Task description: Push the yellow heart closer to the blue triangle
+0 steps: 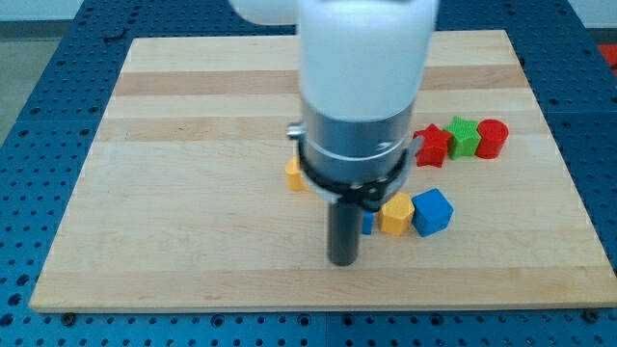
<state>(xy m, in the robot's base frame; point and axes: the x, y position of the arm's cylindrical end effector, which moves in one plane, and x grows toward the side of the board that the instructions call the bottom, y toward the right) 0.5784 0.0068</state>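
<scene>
Several blocks crowd the patch just beyond our tip point(343, 260), which sits at the near end of the dark rod, close to the board's point(174, 241) bottom edge; we have no hand to open or close and we hold nothing, the rod only pushes. Just to the view's right of the tip lies a yellow block point(396, 214), probably the yellow hexagon, touching a blue cube point(432, 211) on its right, with a sliver of blue point(367, 222) half hidden behind the rod, perhaps the blue triangle. We cannot tell this for sure, and that is the main risk: pushing the wrong piece. A careless stroke could also drag the blue cube along or knock the sliver away. Another yellow-orange block point(295, 174) peeks out left of the arm's body. Farther back, toward the view's right, a red star-like block point(434, 146), a green block point(464, 137) and a red block point(492, 138) sit in a row, well apart from our work.
</scene>
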